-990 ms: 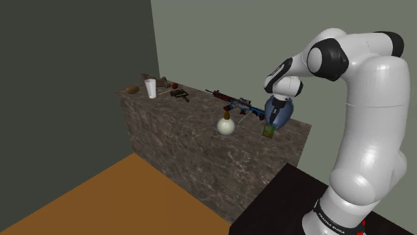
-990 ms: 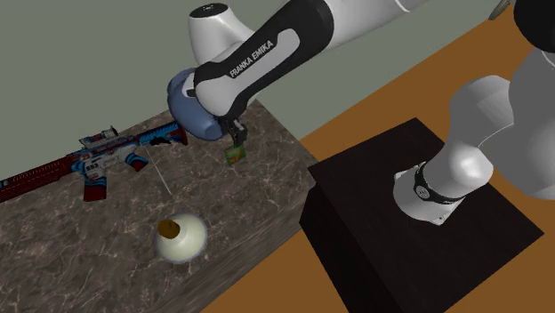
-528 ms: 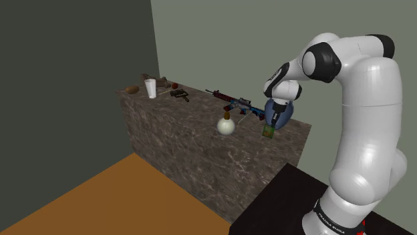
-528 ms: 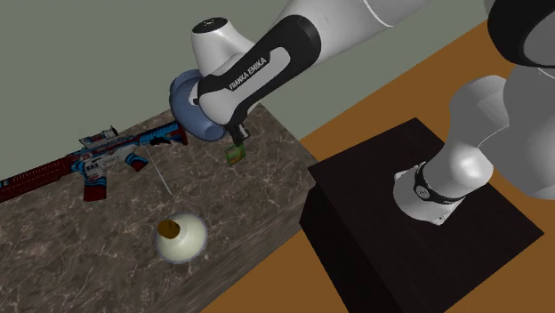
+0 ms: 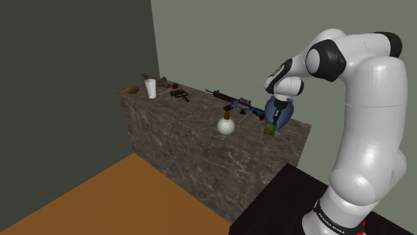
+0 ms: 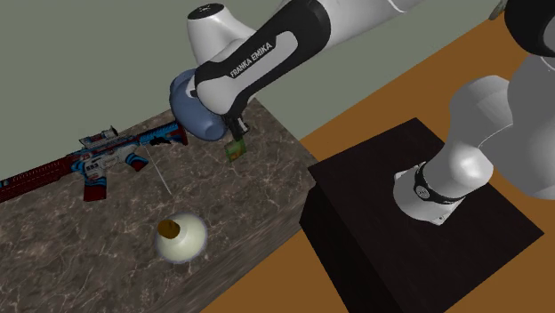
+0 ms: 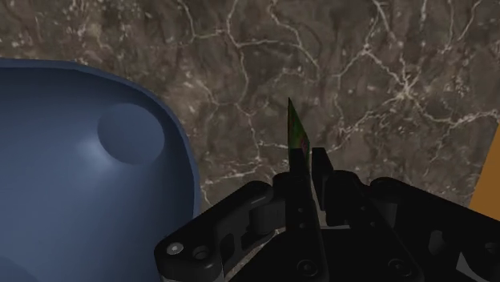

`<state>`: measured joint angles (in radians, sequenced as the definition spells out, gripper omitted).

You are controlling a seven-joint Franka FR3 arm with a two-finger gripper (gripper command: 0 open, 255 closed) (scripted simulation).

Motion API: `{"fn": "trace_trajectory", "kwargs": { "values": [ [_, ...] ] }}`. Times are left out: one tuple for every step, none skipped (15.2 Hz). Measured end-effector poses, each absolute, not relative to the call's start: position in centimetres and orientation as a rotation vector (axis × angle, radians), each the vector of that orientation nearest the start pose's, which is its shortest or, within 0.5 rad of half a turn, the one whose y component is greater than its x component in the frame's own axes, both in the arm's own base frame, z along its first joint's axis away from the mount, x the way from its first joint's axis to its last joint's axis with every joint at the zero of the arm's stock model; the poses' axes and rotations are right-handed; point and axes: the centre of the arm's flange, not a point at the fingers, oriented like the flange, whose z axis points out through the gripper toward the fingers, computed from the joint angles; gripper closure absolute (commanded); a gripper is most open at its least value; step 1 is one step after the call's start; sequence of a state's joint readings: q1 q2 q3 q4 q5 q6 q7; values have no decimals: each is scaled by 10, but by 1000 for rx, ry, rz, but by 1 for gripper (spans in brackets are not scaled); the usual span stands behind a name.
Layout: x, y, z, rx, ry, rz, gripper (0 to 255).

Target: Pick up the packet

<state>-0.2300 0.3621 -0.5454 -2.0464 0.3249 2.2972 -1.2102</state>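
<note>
"FRANKA EMIKA" is being displayed in dark capitals on a white part of the arm (image 6: 267, 55) in the second exterior view; no other writing can be read. The packet (image 7: 296, 132) is being clamped between the two fingers of the gripper (image 7: 308, 159). In the wrist view it is being seen edge-on as a thin green sliver with a touch of red, its print too small to be made out. It is being held above the marble counter (image 6: 107, 267), near the edge facing the black stand (image 6: 418, 222) and just beside a blue bowl (image 6: 189, 108) — whether it is touching the stone cannot be told. A red-and-blue toy rifle (image 6: 98, 164) and a round white flask (image 6: 182, 238) with a brown top are being shown lying apart from it in both exterior views. The counter's far end is being added by the shoulder view — a white cup (image 5: 152, 88) is standing there among small dark items.
</note>
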Motion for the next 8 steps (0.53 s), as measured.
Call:
{"fn": "trace_trajectory", "kwargs": {
  "values": [
    [429,-399,288,-3057,-363,-31,255],
    [429,-400,293,-3057,-363,-31,255],
    [428,-399,299,-3058,-363,-32,255],
    [429,-400,305,-3059,-363,-33,255],
    [429,-400,310,-3059,-362,-33,255],
    [430,-400,315,-3059,-362,-33,255],
    [430,-400,321,-3059,-362,-33,255],
    [430,-400,325,-3059,-362,-34,255]
  ]
}}
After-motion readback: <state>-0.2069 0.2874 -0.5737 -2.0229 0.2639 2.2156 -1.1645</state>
